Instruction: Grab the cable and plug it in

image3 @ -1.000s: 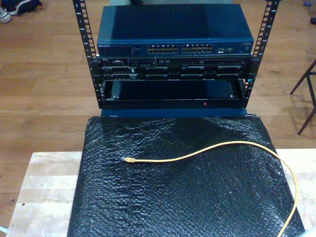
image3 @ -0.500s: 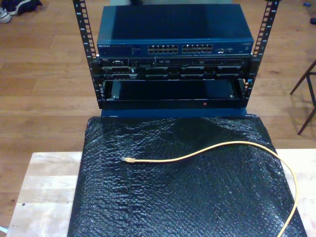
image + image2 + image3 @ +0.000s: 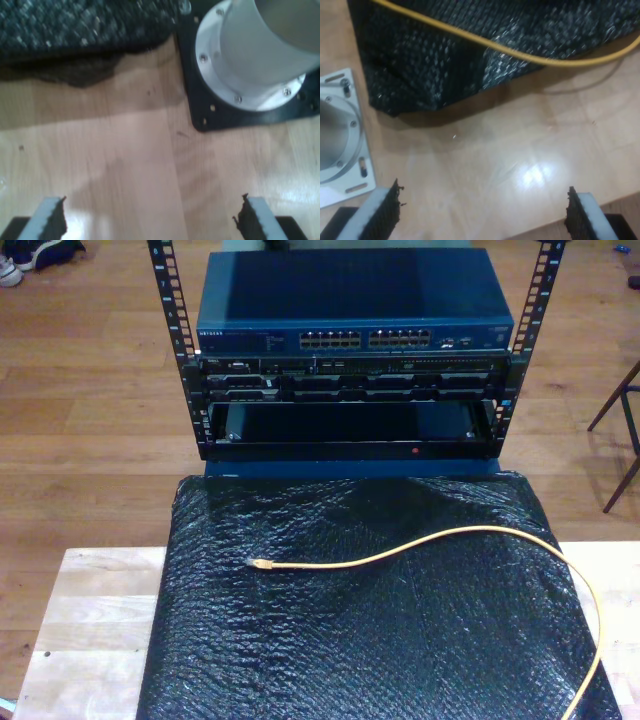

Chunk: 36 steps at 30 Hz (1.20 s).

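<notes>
- Yellow-orange, the cable [image 3: 420, 543] lies loose on a black bubble-textured sheet [image 3: 370, 640] that covers most of the wooden table [image 3: 95, 610]; nothing grips it.
- Its small clear plug [image 3: 252, 563] rests on the sheet toward the exterior view's left, pointing to that side and well apart from the rack.
- From the plug the cable runs across the sheet, arches up toward the exterior view's right, then curves down along the sheet's edge to the bottom of that view.
- Beyond the sheet stands an open black rack [image 3: 180, 350] holding a blue network switch [image 3: 355, 300] with two blocks of ports [image 3: 365, 339] along its front (the ports are too small to count).
- Below the switch sit darker units, and under them an open bay [image 3: 350, 425].
- My first gripper [image 3: 150, 220] hangs with its jaws spread wide over bare wood, holding nothing; a white arm base on a black plate [image 3: 240, 115] is near, and the edge of the sheet beyond.
- My second gripper [image 3: 482, 212] also has its jaws spread wide and empty, above bare wood beside a corner of the sheet, with a stretch of the cable [image 3: 520, 52] crossing that corner and running off onto the wood.
- A light metal base plate [image 3: 342, 150] sits just beside that corner.
</notes>
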Tool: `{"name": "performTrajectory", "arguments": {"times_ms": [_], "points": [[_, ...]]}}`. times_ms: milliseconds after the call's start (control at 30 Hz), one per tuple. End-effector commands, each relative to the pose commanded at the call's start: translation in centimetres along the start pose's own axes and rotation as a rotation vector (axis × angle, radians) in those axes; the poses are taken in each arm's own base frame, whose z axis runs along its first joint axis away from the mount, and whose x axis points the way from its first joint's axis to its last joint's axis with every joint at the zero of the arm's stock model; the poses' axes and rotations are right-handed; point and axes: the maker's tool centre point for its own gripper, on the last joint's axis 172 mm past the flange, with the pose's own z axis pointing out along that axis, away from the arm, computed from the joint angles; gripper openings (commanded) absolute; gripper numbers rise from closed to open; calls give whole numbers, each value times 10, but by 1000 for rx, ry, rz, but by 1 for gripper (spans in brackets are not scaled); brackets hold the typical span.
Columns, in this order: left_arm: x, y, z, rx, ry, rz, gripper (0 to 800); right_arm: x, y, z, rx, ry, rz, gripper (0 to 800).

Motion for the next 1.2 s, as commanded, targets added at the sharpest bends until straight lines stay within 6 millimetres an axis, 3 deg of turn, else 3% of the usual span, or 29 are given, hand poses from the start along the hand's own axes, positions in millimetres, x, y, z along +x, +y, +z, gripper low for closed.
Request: {"name": "performTrajectory", "arguments": {"times_ms": [300, 500, 833, 1200], "points": [[19, -29, 1, -23, 7, -17, 800, 60, 29, 23, 78, -5, -75, 796], [26, -33, 3, -26, 14, -30, 800, 89, 37, 34, 84, 41, -90, 796], [33, -40, 12, -37, 58, -37, 800, 111, 44, 59, 118, 133, -76, 796], [57, -58, 28, -86, 73, -86, 800, 138, 59, 91, 131, 65, -104, 793]]}}
